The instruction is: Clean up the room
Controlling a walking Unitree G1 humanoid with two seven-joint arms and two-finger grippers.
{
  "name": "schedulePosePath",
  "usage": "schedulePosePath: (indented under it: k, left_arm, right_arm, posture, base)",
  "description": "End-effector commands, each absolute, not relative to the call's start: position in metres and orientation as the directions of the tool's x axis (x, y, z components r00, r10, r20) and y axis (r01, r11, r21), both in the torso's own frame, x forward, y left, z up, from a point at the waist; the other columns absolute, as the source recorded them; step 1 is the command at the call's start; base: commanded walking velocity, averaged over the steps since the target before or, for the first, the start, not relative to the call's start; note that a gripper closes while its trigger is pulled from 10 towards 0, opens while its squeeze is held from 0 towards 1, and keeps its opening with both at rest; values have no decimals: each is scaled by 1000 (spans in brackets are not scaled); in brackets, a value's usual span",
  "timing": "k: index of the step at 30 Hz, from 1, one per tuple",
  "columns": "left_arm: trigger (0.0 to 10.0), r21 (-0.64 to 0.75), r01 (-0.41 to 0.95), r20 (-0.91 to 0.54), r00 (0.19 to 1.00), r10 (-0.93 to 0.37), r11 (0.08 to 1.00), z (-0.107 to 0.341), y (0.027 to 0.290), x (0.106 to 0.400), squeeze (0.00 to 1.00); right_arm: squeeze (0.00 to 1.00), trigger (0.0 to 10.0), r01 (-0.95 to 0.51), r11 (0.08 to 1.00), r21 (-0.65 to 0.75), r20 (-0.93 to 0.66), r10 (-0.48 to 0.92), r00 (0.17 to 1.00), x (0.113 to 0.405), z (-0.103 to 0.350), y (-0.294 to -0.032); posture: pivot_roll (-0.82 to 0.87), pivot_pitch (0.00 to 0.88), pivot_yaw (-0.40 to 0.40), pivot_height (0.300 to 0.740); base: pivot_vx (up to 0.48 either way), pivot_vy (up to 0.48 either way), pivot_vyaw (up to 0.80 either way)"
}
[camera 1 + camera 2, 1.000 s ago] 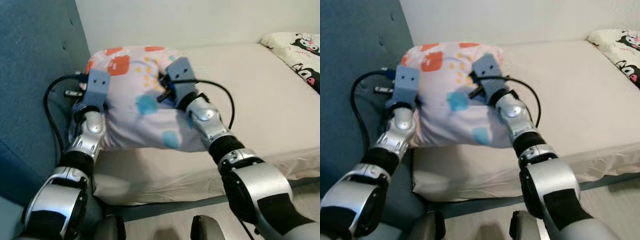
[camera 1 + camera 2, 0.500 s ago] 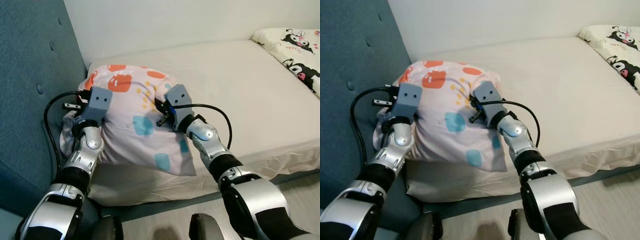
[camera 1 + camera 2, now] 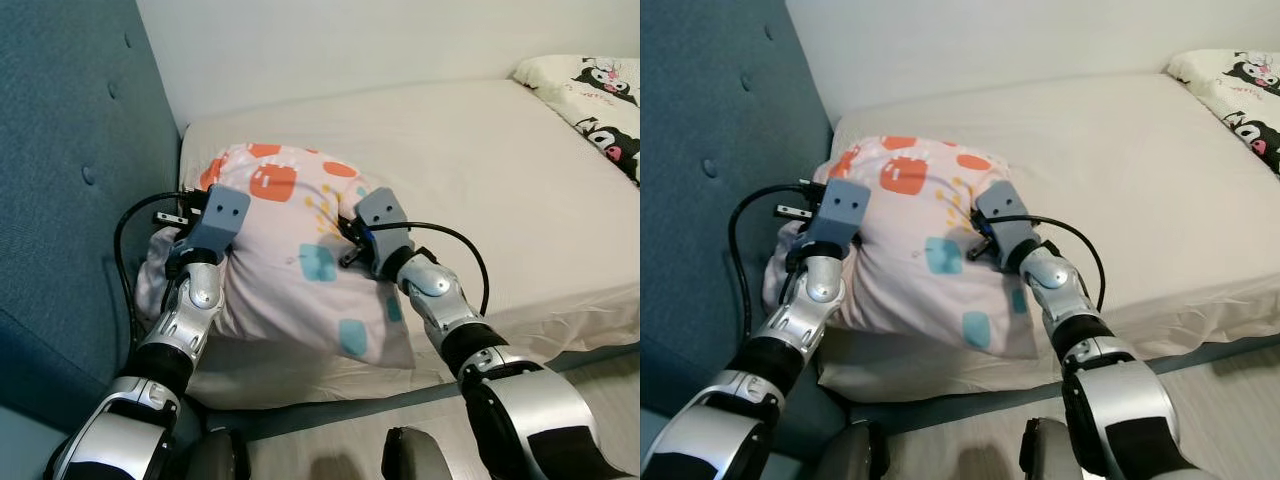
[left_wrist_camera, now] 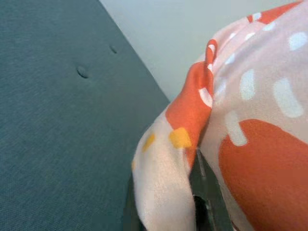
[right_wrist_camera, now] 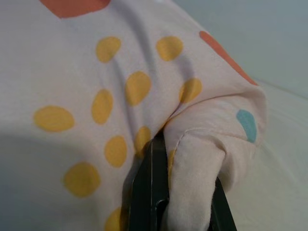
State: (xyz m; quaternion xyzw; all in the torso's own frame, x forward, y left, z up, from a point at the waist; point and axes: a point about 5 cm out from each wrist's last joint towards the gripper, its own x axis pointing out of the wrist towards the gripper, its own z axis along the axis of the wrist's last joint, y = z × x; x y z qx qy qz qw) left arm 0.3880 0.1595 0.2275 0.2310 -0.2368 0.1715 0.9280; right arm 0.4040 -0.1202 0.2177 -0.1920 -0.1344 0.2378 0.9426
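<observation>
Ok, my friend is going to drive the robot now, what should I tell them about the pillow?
Left hand: shut on a fold of the spotted pillow at its side near the blue headboard.
Right hand: shut on a fold at the pillow's other side.
The pillow sits on the bed at the headboard end, its near edge hanging a little over the mattress edge. A cartoon-print pillow lies at the far right.
Done: pillow brought to the bed.
Left: probably let go with both hands and pull back, then carry on tidying.
</observation>
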Motion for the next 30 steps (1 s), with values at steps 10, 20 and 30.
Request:
schedulePosePath:
  k: [10, 20, 30]
  left_arm:
    - [10000, 211, -141, 497, 867, 18, 967, 237, 143, 386, 0]
    - [10000, 159, 258, 408, 862, -302, 953, 225, 128, 369, 0]
    - [10000, 170, 346, 295, 876, -382, 923, 190, 143, 341, 0]
  right_arm:
    - [0, 10000, -367, 834, -412, 101, 442, 891, 401, 197, -137]
    - [0, 10000, -342, 858, -383, 58, 392, 918, 395, 175, -150]
    - [1000, 10000, -164, 957, -240, -11, 166, 986, 391, 155, -191]
  posture:
    - [143, 299, 9, 586]
    - [151, 304, 19, 586]
    - [160, 307, 22, 586]
  base:
    - [0, 0, 0]
    - [0, 0, 0]
    - [0, 0, 0]
